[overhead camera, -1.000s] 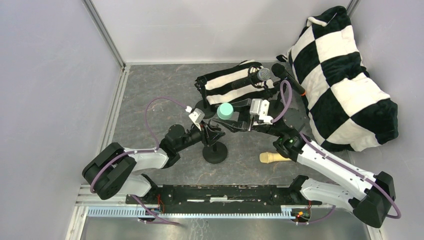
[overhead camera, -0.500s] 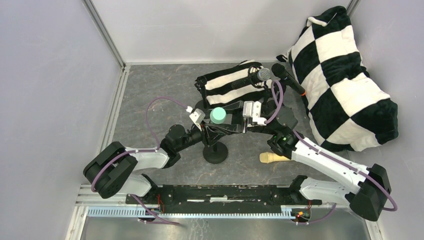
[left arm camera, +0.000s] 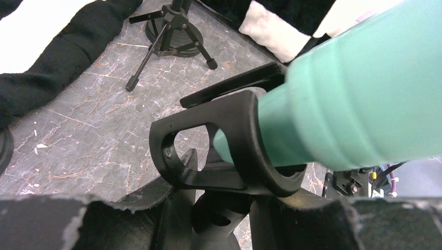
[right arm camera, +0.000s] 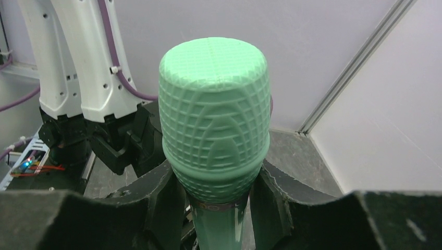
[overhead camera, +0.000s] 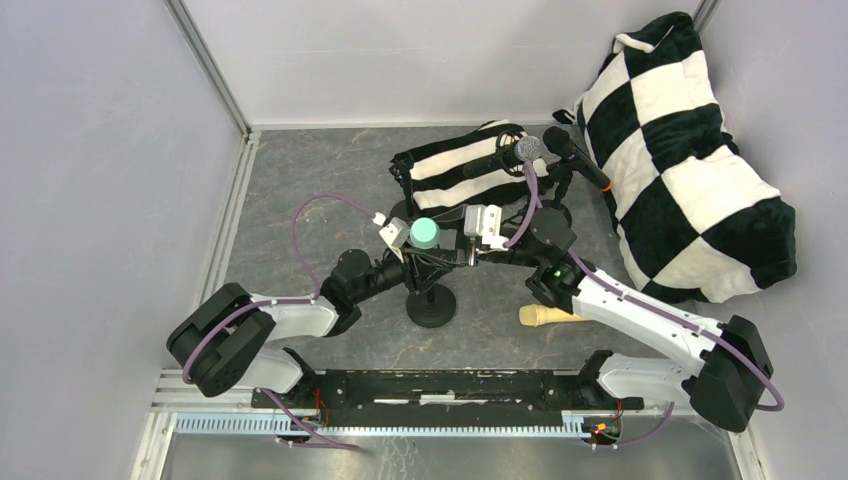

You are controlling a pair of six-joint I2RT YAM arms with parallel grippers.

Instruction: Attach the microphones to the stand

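The mint green microphone (right arm camera: 213,120) is matt plastic, its head moulded in a ridged grid and its body smooth. The stand (left arm camera: 219,179) carries a clip of smooth black plastic with a faint sheen. The right gripper (right arm camera: 216,208) has jaws lined with rough, frayed matt black padding. Under the stand, the desk (left arm camera: 78,135) looks like matt grey veined stone, scuffed white. Beyond the stand are a plush cloth cushion (overhead camera: 690,150) and a black microphone (overhead camera: 528,150) with a shiny metal mesh head.

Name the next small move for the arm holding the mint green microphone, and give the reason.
Probably the right gripper should push the mint green handheld microphone a little deeper into the black plastic clip of the stand. The left wrist view shows its narrow end only partly through the ring, with open space beside it.
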